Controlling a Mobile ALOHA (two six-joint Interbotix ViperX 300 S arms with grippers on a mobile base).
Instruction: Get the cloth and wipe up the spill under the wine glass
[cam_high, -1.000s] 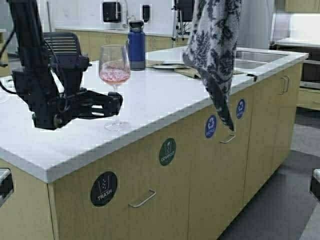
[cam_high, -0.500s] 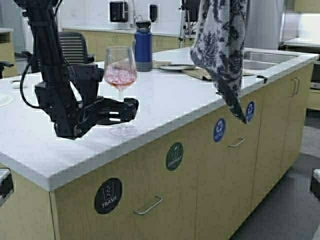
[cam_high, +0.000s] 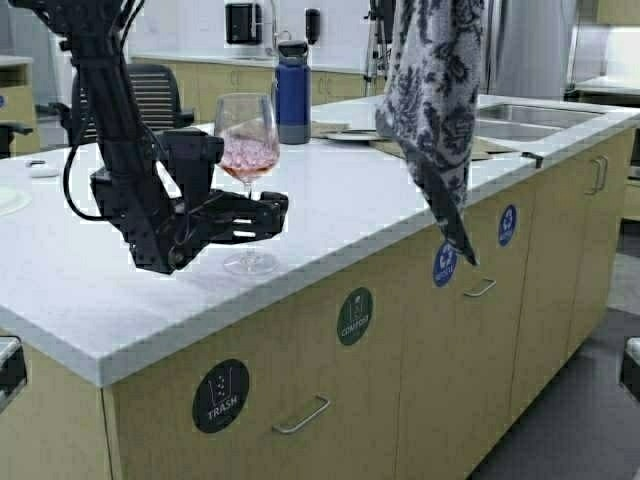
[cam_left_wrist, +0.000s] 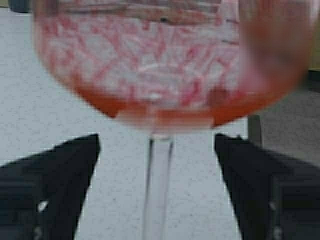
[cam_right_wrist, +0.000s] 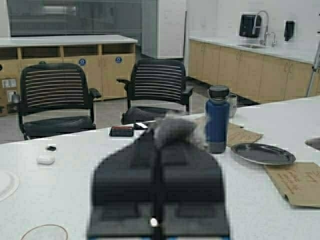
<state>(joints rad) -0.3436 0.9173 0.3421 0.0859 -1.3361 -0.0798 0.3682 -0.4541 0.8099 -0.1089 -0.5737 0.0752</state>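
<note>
The wine glass (cam_high: 248, 150) stands on the white counter (cam_high: 340, 200) with pinkish-red liquid in its bowl. My left gripper (cam_high: 272, 214) is open at stem height. In the left wrist view its black fingers (cam_left_wrist: 65, 175) stand apart on either side of the stem (cam_left_wrist: 157, 190), not touching it, with the bowl (cam_left_wrist: 165, 60) just above. The floral cloth (cam_high: 435, 110) hangs from above the high view, its tip past the counter's front edge. My right gripper (cam_right_wrist: 159, 150) is shut on a tuft of the cloth (cam_right_wrist: 175, 131). I see no spill.
A dark blue bottle (cam_high: 292, 92), a dark plate (cam_high: 345, 133) and brown paper (cam_right_wrist: 295, 182) stand behind the glass. A sink (cam_high: 520, 115) is at the far right. Office chairs (cam_right_wrist: 160, 90) stand beyond the counter. Small items (cam_right_wrist: 45, 159) lie at its far left.
The robot has moved, so the whole scene has shifted right. My left gripper has come forward until its fingers flank the glass stem. The cloth still hangs from the right gripper.
</note>
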